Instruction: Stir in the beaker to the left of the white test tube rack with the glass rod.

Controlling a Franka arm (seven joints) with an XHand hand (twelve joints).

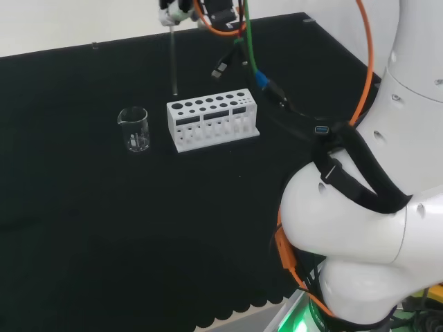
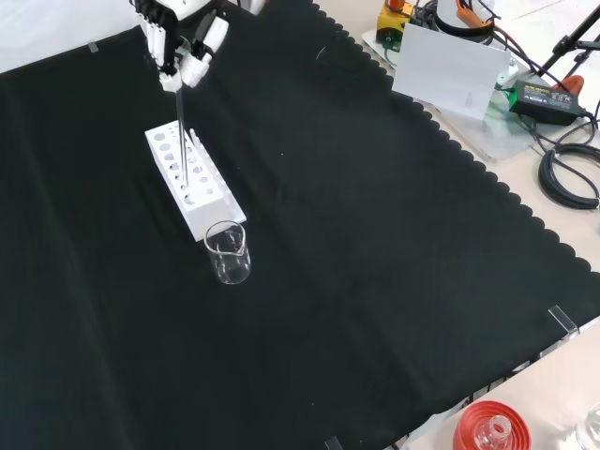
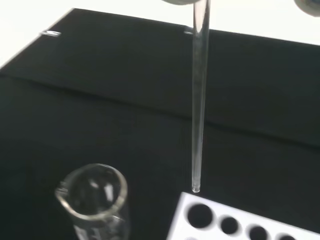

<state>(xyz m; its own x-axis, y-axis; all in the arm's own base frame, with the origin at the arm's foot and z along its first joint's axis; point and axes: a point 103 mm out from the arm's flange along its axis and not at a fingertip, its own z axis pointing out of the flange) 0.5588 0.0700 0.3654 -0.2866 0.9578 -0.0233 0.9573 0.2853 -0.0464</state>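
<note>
Beaker [image 3: 93,200] seemingly clear of rod [image 3: 199,100]

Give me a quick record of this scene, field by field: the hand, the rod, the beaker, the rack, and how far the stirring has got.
hand: fingers curled on the rod's top, raised over the bench
rod: upright, held in the air, lower tip near the rack's end, not in the beaker
beaker: upright on the cloth, left of the rack in the head view, looks empty
rack: white, its holes look empty
stirring: not yet begun
</note>
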